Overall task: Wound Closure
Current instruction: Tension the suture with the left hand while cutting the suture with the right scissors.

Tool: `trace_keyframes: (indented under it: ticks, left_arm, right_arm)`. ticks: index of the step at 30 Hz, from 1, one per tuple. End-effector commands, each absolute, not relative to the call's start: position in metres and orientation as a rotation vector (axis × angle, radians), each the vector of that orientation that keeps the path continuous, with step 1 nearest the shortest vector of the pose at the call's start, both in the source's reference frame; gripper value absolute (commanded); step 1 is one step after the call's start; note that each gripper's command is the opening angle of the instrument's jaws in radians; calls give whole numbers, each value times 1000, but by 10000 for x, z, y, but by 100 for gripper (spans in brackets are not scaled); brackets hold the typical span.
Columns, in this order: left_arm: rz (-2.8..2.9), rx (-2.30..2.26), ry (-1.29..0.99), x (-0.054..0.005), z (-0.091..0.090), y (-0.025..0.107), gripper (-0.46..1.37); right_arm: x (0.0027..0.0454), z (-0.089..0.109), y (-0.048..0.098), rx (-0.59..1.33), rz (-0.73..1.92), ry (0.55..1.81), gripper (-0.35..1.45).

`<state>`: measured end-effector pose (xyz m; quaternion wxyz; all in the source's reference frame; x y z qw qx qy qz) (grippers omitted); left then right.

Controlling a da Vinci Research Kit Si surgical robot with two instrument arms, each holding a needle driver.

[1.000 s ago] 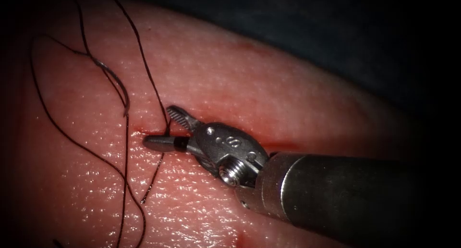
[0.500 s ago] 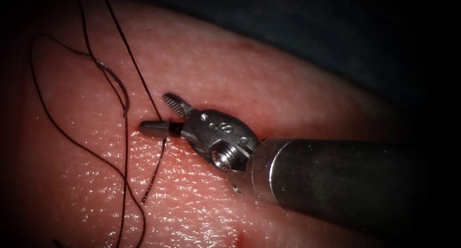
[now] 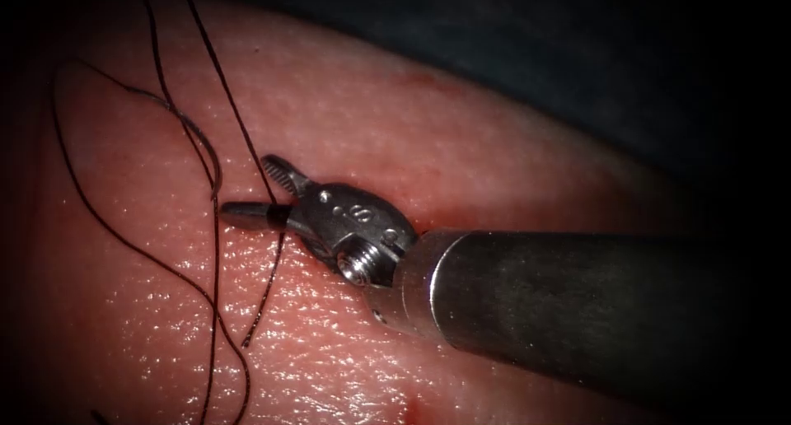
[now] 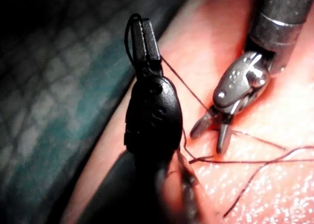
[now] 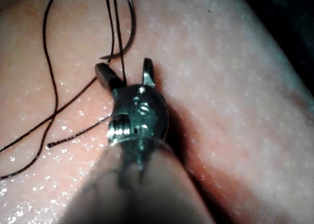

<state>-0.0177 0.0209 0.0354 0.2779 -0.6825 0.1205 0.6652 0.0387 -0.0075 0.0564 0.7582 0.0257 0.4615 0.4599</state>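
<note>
The right tool (image 3: 264, 194) lies low over the tissue (image 3: 461, 145) with its jaws spread in a narrow V, and a strand of thread (image 3: 239, 120) runs between them; they grip nothing. The strand runs up and away to the left tool (image 4: 143, 35), whose jaws are closed on it. The needle (image 3: 202, 141) lies free on the tissue just left of the right tool's tips, its curve running roughly upright, held by neither tool. A cut end of thread (image 3: 262, 305) lies below the jaws.
</note>
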Motion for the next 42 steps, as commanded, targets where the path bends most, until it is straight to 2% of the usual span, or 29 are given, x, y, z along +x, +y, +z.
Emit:
trace_keyframes:
  ticks: [1,25,32,34,36,37,38,39,40,42]
  left_arm:
    - [1785,-1834,322,-177,354,209,-35]
    - [1783,-1848,317,-183,347,205,-35]
    - [1783,-1851,315,-184,345,204,-35]
    - [1783,-1851,315,-184,345,204,-35]
    - [1783,-1851,316,-184,345,204,-35]
    - [1783,-1851,316,-184,345,204,-35]
    - [1783,-1851,316,-184,345,203,-35]
    - [1783,-1851,316,-184,345,203,-35]
    - [1783,-1851,316,-184,345,203,-35]
    - [1784,-1852,316,-185,345,203,-35]
  right_arm:
    - [388,565,-75,57,996,1009,128]
    - [406,567,-75,52,979,1027,128]
    - [410,567,-74,55,977,1034,116]
    - [411,567,-75,56,974,1044,108]
    - [411,567,-75,52,968,1050,88]
    - [412,567,-75,48,968,1056,60]
    - [412,566,-76,42,964,1060,9]
    - [412,566,-76,39,964,1065,-17]
    - [412,565,-76,36,965,1070,-35]
    - [412,565,-75,35,966,1076,-35]
